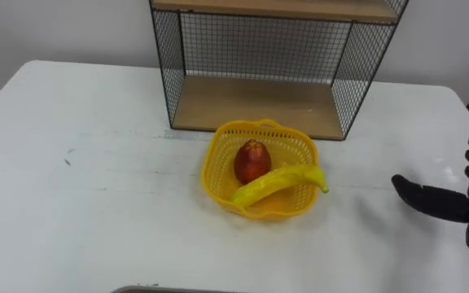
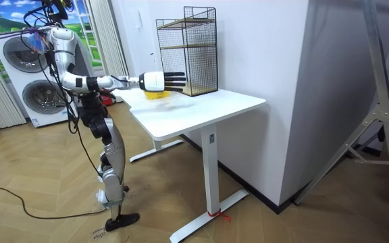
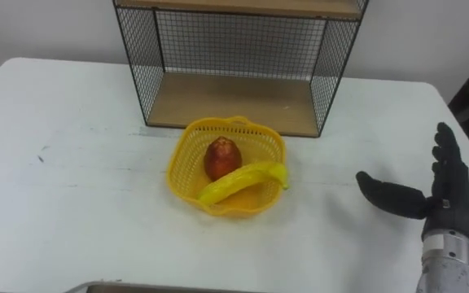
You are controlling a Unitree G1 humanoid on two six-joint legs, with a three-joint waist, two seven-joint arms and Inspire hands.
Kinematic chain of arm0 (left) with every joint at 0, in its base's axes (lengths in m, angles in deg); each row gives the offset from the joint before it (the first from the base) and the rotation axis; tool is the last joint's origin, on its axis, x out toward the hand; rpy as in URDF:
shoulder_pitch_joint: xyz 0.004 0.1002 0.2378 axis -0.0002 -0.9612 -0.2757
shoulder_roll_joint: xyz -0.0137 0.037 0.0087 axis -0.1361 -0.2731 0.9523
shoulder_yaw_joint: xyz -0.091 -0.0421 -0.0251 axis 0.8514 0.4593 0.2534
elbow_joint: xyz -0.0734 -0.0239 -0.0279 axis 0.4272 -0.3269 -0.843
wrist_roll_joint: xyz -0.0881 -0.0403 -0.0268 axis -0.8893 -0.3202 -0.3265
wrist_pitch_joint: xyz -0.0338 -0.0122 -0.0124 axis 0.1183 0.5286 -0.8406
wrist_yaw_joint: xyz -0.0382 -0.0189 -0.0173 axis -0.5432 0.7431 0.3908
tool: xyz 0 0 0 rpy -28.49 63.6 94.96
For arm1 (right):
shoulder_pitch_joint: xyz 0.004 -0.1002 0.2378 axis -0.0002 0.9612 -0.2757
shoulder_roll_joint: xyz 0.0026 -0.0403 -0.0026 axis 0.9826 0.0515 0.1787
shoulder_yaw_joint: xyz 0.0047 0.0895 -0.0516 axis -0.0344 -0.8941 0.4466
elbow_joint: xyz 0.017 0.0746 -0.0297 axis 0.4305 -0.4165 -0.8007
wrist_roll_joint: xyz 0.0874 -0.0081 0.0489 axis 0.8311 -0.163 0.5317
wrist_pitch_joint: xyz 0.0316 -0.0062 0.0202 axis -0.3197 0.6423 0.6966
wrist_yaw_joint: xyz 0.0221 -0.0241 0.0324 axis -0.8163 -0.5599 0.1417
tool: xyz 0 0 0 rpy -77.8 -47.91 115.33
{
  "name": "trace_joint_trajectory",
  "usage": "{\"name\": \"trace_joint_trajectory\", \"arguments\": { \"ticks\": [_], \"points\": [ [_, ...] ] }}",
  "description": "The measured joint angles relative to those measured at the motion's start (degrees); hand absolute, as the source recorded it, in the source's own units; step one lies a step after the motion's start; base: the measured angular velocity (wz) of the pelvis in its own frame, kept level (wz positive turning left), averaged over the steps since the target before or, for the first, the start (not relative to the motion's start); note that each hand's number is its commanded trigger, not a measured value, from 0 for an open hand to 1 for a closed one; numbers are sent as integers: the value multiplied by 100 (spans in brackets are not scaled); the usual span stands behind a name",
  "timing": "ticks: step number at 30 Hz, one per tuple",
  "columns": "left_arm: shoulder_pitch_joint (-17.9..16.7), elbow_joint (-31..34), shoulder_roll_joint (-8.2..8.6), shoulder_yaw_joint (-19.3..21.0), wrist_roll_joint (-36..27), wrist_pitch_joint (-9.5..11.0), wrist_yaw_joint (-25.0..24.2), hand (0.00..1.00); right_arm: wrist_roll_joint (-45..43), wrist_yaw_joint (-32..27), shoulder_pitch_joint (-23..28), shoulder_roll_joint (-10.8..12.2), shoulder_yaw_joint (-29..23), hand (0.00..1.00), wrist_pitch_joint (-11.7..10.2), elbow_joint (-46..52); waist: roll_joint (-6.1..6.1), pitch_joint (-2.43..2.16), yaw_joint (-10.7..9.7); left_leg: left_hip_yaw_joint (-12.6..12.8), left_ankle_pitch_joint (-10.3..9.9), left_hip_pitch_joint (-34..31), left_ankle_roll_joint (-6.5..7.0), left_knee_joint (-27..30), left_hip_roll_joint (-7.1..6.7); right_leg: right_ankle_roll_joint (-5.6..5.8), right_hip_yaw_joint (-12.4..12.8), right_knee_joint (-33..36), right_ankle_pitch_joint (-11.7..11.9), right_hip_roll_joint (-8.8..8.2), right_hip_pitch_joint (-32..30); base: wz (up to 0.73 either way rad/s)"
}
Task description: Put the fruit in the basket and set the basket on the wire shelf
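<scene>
**Fruit in the basket, basket on the table, right hand spread beside it**

Nearest the robot, at the 4 o'clock edge of the eye views, the right hand (image 3: 450,203) is held with its fingers straight and apart. The thumb reaches toward 9 o'clock and the other fingers toward 12. It grasps nothing and is well apart from the basket.

Taking the yellow basket (image 1: 216,167) as the centre of the dial, the hand lies at about 4 o'clock. The basket stands on the white table (image 1: 96,187), near the middle of it. Both pieces of fruit are inside. A banana (image 1: 277,184) lies slantwise along the near side, with one end over the rim at 3 o'clock and the other down at 7. A red fruit (image 1: 252,160) sits upright just behind it, touching it, at the banana's 11 o'clock.

At the basket's 12 o'clock, just beyond its far rim, stands the wire shelf (image 1: 259,45). Its lower wooden board (image 1: 251,104) rests on the table, and a second board runs across above it.

In the room view the robot stands upright at the table's long side, one arm stretched level over the top, with the hand raised above the surface. Washing machines (image 2: 19,54) stand behind the robot.
</scene>
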Motion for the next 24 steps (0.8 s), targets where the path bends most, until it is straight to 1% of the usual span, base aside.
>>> {"name": "trace_joint_trajectory", "arguments": {
  "ticks": [1, 2, 4, 5, 7, 8, 9, 10, 11, 12, 13, 14, 16, 17, 19, 20, 21, 22, 24],
  "points": [
    [-21, 148, 0, 117, -155, 69, 281, 0, 1, -20, 33, 0, -13, 0, 0, 10, -3, -2, 18, 3, 0, 0, 0, -17, 0, 1, -5, 0, -1, 0, -3, 0],
    [-26, 208, 0, 175, -220, 119, 410, 0, 1, -36, 46, 0, -17, 0, 0, 15, 2, 0, 48, 3, 0, -1, 0, -24, 1, 2, -7, 4, -1, 0, -5, 0],
    [-40, 388, -1, 360, -314, 294, 863, 0, -1, -42, 80, 0, -39, 0, 0, 27, 15, -12, 85, 5, 0, -1, 0, -25, 1, 8, -7, 8, -5, -1, -15, 0],
    [-37, 407, -6, 411, -332, 315, 963, 0, 3, -41, 80, 0, -39, 0, 0, 27, 15, -16, 85, 2, 0, 0, 0, -26, 1, 8, -9, 8, -5, -2, -14, 0],
    [-51, 566, -16, 579, -436, 385, 1352, 0, 62, -40, 86, -1, -55, 0, 0, 27, 24, -20, 100, -9, 0, 4, 0, -17, 1, 8, -35, 4, -5, -2, -18, 0],
    [-51, 587, -25, 620, -435, 400, 1436, 0, 71, -40, 99, -1, -64, 0, 0, 27, 29, -23, 106, -11, -1, 4, -1, -16, 1, 8, -32, 3, -5, -2, -18, 0],
    [-46, 638, -52, 695, -425, 412, 1598, 0, 103, -41, 158, 0, -106, 0, -1, 43, 41, -35, 144, -7, -1, 12, -1, -16, 1, 8, -27, 1, -5, -2, -17, 0],
    [-43, 815, -52, 823, -410, 413, 1777, 0, 76, -51, 286, 0, -174, 0, -1, 127, 55, -51, 218, -7, -1, 17, -1, -18, 1, 9, -32, 3, -6, -4, -14, 0],
    [-50, 927, -57, 888, -410, 421, 1871, 0, 68, -67, 331, 0, -199, 0, -1, 177, 59, -54, 212, -13, -1, 14, -1, -15, 1, 9, -47, 4, -6, -6, -15, 0],
    [-82, 1228, -66, 1019, -409, 442, 2053, 0, 44, -135, 353, 0, -229, 0, -6, 220, 63, -54, 211, -26, 0, 2, -1, -4, -1, 12, -78, 2, -7, -8, -14, 5],
    [-101, 1487, -119, 1082, -387, 495, 2215, 0, 17, -190, 370, 1, -279, 0, -12, 221, 66, -55, 214, -35, 0, -4, -1, 3, -2, 15, -83, -2, -10, -9, -8, 5],
    [-103, 1604, -147, 1117, -311, 497, 2277, 0, 17, -205, 380, 1, -313, 0, -12, 222, 67, -56, 215, -44, 0, -7, -1, 9, -4, 17, -84, -4, -13, -10, -5, 4],
    [-100, 2189, -176, 1295, 252, 504, 2442, 0, 11, -239, 408, -2, -427, 0, -12, 223, 74, -59, 237, -41, 0, -6, -1, 25, -5, 16, -75, -3, -14, -10, -3, 0],
    [-101, 2312, -207, 1305, 386, 510, 2463, 0, 12, -252, 408, -5, -437, 0, -12, 223, 76, -59, 237, -40, 0, -7, -1, 28, -5, 16, -76, -4, -14, -10, -3, 0],
    [-80, 2862, -320, 1305, 693, 512, 2498, 0, 20, -310, 406, -7, -443, 0, -12, 226, 94, -61, 234, -51, -1, -32, -1, 69, -8, 16, -84, -3, -14, -14, -4, 0],
    [-62, 2982, -359, 1305, 724, 513, 2502, 0, 21, -315, 405, -7, -443, 0, -12, 226, 96, -61, 236, -59, -1, -38, -1, 70, -9, 16, -89, -2, -14, -15, -2, 3],
    [-48, 3185, -456, 1305, 728, 513, 2503, 0, 36, -315, 398, -7, -443, 0, -13, 236, 104, -62, 239, -62, -1, -38, -1, 74, -9, 16, -92, -2, -14, -15, 5, 0],
    [-47, 3322, -518, 1290, 831, 514, 2496, 0, 33, -316, 393, -9, -443, 0, -34, 237, 120, -55, 192, -63, -1, -30, -1, 80, -10, 16, -88, -5, -14, -15, 23, 0],
    [-43, 3452, -548, 1251, 1103, 516, 2441, 0, 34, -313, 392, -9, -432, 0, -50, 237, 142, -47, 174, -64, -1, -21, -1, 79, -13, 16, -74, -3, -14, -15, 65, 0]
  ]
}}
